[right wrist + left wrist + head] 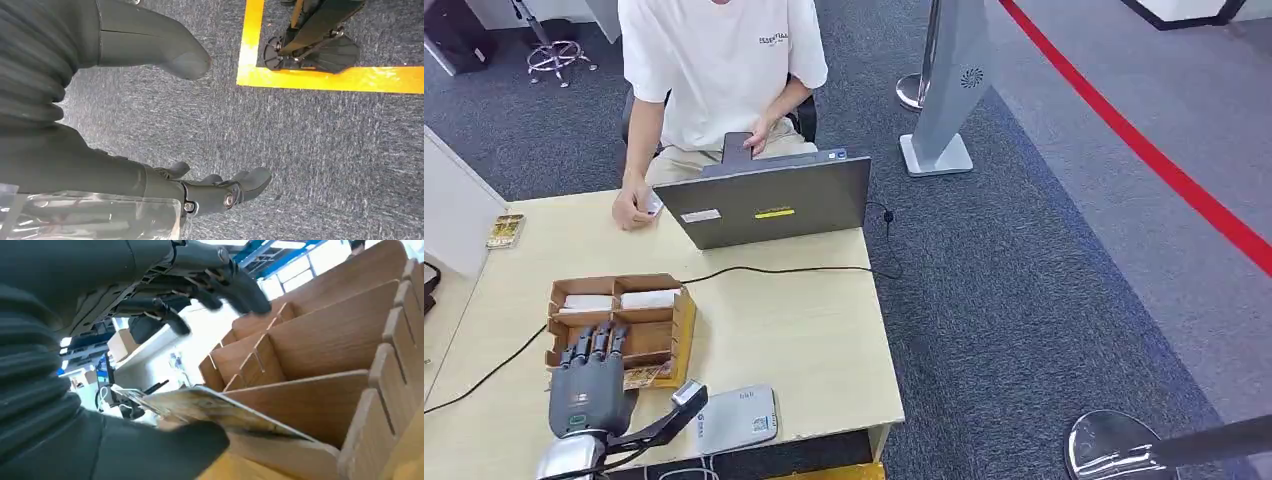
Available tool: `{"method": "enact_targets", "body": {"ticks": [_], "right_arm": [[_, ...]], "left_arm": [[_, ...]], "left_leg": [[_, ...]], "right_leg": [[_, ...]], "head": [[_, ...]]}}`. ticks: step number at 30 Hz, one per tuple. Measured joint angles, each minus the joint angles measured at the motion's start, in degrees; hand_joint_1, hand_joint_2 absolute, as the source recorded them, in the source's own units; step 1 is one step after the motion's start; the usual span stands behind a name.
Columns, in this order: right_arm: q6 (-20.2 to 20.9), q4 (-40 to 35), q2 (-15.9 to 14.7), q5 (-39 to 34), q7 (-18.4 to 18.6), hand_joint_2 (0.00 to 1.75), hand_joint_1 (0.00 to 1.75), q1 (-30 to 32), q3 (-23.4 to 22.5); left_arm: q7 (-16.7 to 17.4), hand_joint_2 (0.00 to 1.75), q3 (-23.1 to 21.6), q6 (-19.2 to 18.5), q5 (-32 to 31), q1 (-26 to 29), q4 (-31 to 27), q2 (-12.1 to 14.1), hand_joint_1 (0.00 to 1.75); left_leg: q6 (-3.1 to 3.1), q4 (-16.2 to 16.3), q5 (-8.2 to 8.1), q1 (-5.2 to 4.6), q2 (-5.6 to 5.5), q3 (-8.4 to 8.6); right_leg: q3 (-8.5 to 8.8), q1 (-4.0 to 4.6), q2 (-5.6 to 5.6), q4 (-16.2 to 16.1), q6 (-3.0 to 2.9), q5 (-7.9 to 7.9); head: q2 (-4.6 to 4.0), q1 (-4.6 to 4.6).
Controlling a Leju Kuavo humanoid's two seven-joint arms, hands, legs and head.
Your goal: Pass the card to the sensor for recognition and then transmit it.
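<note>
Left hand (592,385): dark grey, ribbed cover, silver forearm. Right hand (150,150): grey thumb, screws on dark fingers (220,192).

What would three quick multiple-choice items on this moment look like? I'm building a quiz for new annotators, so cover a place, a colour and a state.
1. Where is the left hand?
A. On the laptop
B. Over the near end of the card box
C. On the carpet

2. What colour is the floor line beside the table?
A. Red
B. Green
C. White

3. What is the right hand doing?
A. Gripping a card
B. Pressing the reader
C. Hanging open above the carpet

Answers:
1 B: the head view shows the hand above the near compartments of the card box, next to the white reader, with a card by its thumb.
2 A: the line crossing the carpet is red.
3 C: the right wrist view shows thumb and fingers apart, nothing between them, with grey carpet below.
</note>
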Motion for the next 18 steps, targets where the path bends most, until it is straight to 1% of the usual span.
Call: {"method": "enact_targets", "body": {"ticks": [10, 15, 18], "right_arm": [[0.0, -0.02, 0.0, -0.02, 0.0, 1.75, 0.0, -0.02, -0.04], [0.07, -0.13, 0.0, -0.04, 0.04, 1.75, 0.0, -0.02, -0.07], [0.09, -0.2, 0.0, -0.04, 0.04, 1.75, 0.0, -0.05, -0.04]], "left_arm": [[-0.72, 1.75, 0.02, -0.44, 0.0, 0.04, -0.04, -0.44, 1.75], [-2.8, 1.75, 0.15, -1.42, 0.02, 0.2, -0.09, -0.92, 1.75], [-3.36, 1.75, 0.5, -1.81, 0.02, 0.2, -0.09, -1.31, 1.75]], "left_leg": [[0.0, 0.0, 0.0, 0.0, 0.0, -0.01], [0.0, 0.0, 0.0, 0.0, 0.0, -0.01], [0.0, 0.0, 0.0, 0.0, -0.01, 0.0]], "right_leg": [[0.0, 0.0, 0.0, 0.0, 0.0, 0.0], [0.01, 0.0, -0.01, 0.0, 0.0, 0.0], [0.02, 0.0, -0.01, 0.0, 0.0, 0.0]], "head": [[0.0, 0.0], [0.0, 0.0], [0.0, 0.0]]}}
